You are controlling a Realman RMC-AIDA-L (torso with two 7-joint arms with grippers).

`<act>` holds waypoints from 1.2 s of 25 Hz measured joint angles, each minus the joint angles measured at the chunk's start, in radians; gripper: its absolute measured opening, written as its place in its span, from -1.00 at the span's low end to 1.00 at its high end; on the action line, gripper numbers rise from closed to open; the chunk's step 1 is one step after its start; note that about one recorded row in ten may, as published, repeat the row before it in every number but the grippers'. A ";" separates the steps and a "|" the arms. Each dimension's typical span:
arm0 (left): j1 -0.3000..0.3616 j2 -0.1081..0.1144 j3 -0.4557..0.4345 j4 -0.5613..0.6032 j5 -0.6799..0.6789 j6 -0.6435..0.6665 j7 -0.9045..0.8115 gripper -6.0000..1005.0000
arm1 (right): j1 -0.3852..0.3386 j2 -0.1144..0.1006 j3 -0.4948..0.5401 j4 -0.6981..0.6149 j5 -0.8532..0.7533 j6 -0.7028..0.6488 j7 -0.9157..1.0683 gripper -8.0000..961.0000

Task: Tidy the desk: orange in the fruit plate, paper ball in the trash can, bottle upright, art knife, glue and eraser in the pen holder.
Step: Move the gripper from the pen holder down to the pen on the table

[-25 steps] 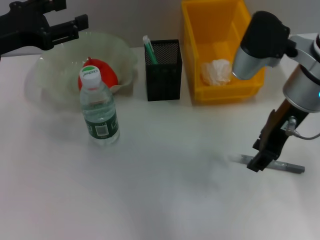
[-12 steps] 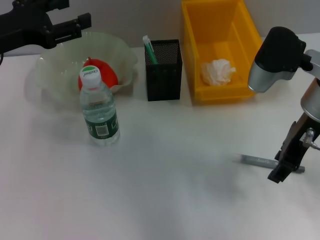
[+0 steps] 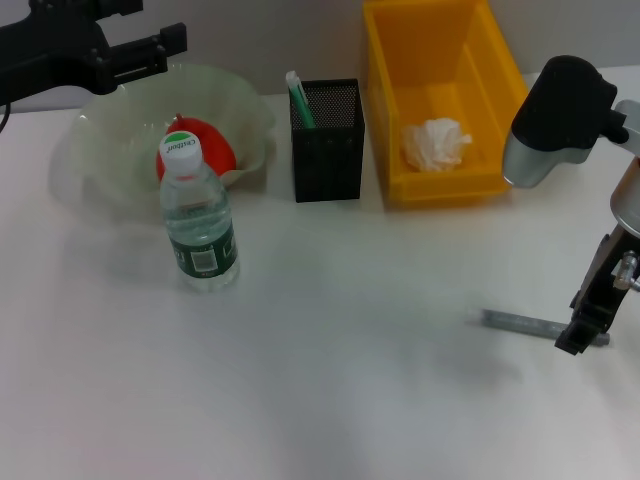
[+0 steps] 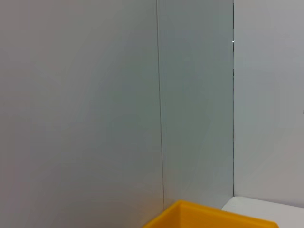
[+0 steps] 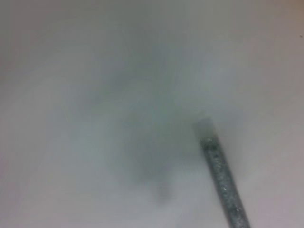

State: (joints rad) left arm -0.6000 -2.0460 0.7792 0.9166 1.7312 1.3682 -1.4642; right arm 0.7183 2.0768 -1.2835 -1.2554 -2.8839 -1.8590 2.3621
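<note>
Jaws first: whether the right gripper (image 3: 577, 338) is spread or closed I cannot tell from where I stand; it hangs low over the near end of the art knife (image 3: 530, 325). That grey stick lies flat on the desk (image 3: 330, 400), its long axis running crosswise away from the gripper toward the robot's left. Bare desk surrounds it. Far beyond, the pen holder (image 3: 327, 140) stands beside the yellow trash can (image 3: 440, 100). Parked high by the fruit plate (image 3: 110, 150), the left gripper (image 3: 150, 50) looks spread.
</note>
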 joint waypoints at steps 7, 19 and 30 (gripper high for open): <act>-0.003 -0.001 0.000 -0.001 0.002 0.000 0.002 0.44 | 0.040 0.000 -0.003 0.088 -0.022 0.028 -0.005 0.13; -0.013 -0.005 0.001 -0.005 0.005 0.000 0.004 0.44 | 0.080 -0.003 -0.050 0.176 -0.035 0.067 -0.014 0.13; -0.015 -0.008 0.002 -0.005 0.005 0.000 0.004 0.44 | 0.102 -0.008 -0.090 0.248 -0.035 0.137 -0.016 0.13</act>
State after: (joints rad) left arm -0.6152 -2.0538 0.7808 0.9113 1.7365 1.3683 -1.4600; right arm 0.8204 2.0684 -1.3733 -1.0072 -2.9193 -1.7218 2.3460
